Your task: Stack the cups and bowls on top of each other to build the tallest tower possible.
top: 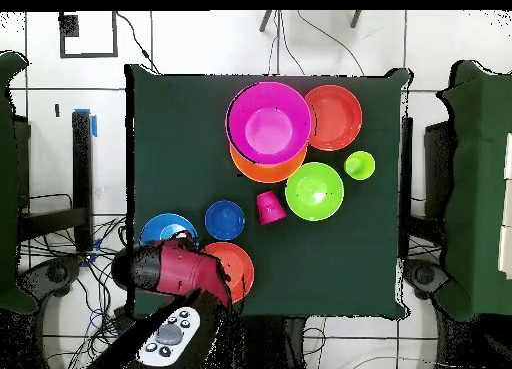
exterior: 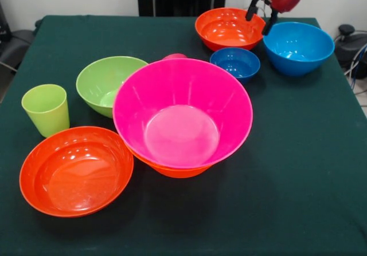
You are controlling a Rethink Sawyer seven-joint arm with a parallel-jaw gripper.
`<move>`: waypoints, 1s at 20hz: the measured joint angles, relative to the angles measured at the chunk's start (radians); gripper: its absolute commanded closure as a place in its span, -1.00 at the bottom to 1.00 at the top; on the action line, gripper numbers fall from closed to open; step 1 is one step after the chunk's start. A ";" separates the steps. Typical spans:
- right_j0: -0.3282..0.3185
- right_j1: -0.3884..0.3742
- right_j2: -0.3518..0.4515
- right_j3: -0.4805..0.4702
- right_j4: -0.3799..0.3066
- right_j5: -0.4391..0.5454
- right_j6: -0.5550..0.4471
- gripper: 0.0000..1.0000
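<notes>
The big pink bowl (exterior: 182, 115) sits nested in the big orange bowl (exterior: 175, 171) at the table's middle; they also show in the overhead view, pink (top: 268, 123) in orange (top: 262, 170). The green bowl (exterior: 109, 84), the lime green cup (exterior: 46, 108) and a shallow red-orange bowl (exterior: 76, 170) stand to the left. The red-pink cup (exterior: 175, 56) peeks out behind the pink bowl, lying on its side in the overhead view (top: 270, 207). My gripper (exterior: 259, 16) is open and empty, hanging between the far red-orange bowl (exterior: 229, 28) and the light blue bowl (exterior: 298, 47). The small dark blue bowl (exterior: 235, 63) sits just in front. The yellow-orange cup is out of view.
The dark green table (exterior: 298, 187) ends close behind the far bowls. In the overhead view my red arm (top: 170, 267) covers part of the red-orange bowl (top: 238, 265) and the light blue bowl (top: 165, 228). A white button panel sits on my arm.
</notes>
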 measured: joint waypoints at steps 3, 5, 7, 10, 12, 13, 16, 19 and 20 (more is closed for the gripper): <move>0.093 0.041 -0.054 -0.007 0.073 0.006 0.072 -1.00; 0.132 0.055 -0.073 -0.013 0.098 0.016 0.115 -1.00; 0.152 0.063 -0.082 -0.017 0.110 0.024 0.144 -1.00; 0.174 0.084 -0.095 -0.032 0.120 0.033 0.195 -1.00; 0.175 0.098 -0.100 -0.041 0.121 0.033 0.212 -1.00; 0.173 0.103 -0.102 -0.043 0.121 0.033 0.215 -1.00; 0.163 0.122 -0.109 -0.051 0.121 0.034 0.218 -1.00; 0.146 0.141 -0.114 -0.057 0.121 0.033 0.218 -1.00; 0.143 0.144 -0.114 -0.057 0.121 0.033 0.218 -1.00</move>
